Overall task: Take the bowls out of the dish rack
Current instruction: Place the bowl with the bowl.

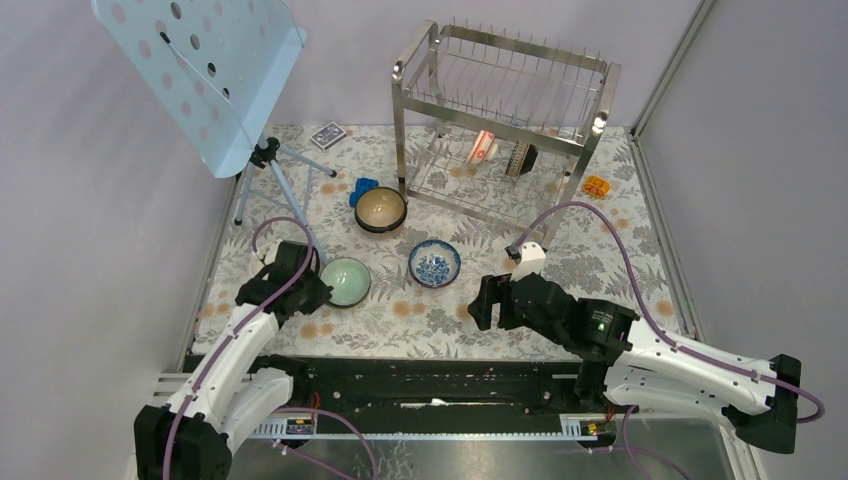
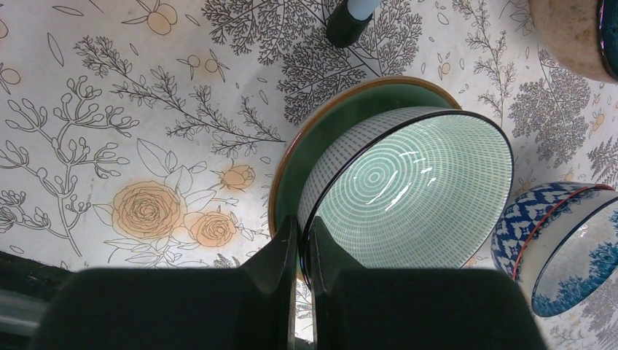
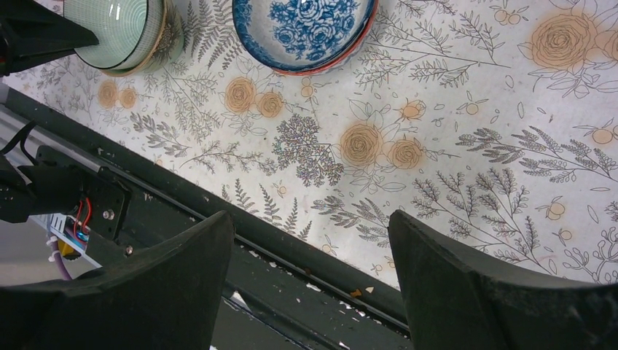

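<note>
Pale blue perforated music stand [image 1: 200, 70] tilted on tripod [image 1: 265, 155] at far left, patterned card box [image 1: 328, 135] at far edge of floral tablecloth [image 1: 440, 310], small blue object [image 1: 362, 190] near centre, orange object [image 1: 596, 186] at right.

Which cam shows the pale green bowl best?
Left wrist. The pale green bowl is large near the middle of the frame, its ringed inside is clear, and the left gripper is shut on its rim. Top external shows it small, beside that gripper. Right wrist catches only part of it, at the top-left corner.
</note>
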`<state>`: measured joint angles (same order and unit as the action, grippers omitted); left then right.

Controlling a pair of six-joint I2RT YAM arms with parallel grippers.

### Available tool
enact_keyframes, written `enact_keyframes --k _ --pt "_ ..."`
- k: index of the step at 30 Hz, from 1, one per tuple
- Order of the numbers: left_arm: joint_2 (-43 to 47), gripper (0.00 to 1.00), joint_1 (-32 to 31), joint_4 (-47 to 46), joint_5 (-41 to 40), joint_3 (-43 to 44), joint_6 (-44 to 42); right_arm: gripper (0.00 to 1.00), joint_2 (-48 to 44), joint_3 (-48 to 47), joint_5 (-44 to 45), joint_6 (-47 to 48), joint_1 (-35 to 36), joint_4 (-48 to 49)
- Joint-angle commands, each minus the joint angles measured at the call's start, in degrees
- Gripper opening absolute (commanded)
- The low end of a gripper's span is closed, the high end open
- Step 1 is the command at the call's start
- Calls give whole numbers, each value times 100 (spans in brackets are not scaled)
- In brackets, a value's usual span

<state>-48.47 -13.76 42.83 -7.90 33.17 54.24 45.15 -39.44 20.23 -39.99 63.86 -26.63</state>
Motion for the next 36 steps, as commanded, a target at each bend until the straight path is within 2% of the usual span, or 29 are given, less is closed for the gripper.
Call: enact_keyframes --k 1,5,13,20,25,36 --pt "67 0 22 -374 18 35 93 84 -8 31 -12 -47 -5 179" --pt "21 1 23 -394 21 27 87 84 21 24 -8 -41 -5 192" --pt "39 17 22 -319 34 87 74 84 64 15 0 -7 -5 194" --pt "115 21 27 -175 -7 148 103 84 74 11 8 29 -5 198" --pt "152 32 22 -59 -49 252 81 84 73 24 -6 44 -5 226" --pt "271 41 22 231 -180 510 -67 84 195 -42 -25 107 -5 281"
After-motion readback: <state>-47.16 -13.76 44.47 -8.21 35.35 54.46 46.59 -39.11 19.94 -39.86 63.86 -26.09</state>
